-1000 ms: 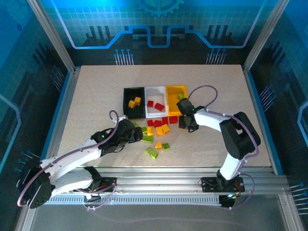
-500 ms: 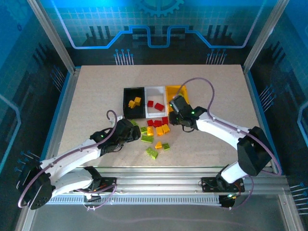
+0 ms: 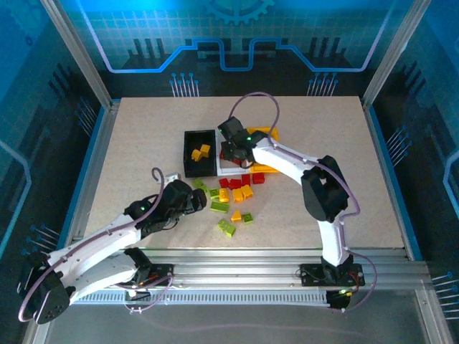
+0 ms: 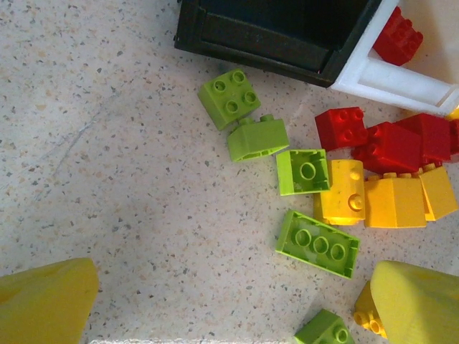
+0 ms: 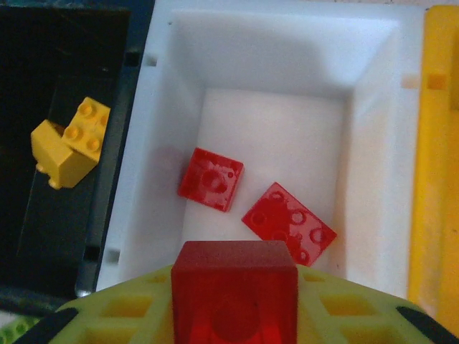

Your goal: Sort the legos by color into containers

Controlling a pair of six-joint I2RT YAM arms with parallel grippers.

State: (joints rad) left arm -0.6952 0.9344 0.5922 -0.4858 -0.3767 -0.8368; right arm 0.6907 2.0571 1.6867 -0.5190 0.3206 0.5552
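Right pincer gripping red brick, above white bin

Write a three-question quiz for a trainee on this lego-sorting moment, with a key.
1. Multiple choice: the brick clamped in the right gripper is A) green, B) red, C) yellow.
2. True or false: the white bin under that gripper has two red bricks lying in it.
3. Fill in: the left gripper, above the loose bricks, has its jaws ____.
Key: 1 B; 2 true; 3 open.
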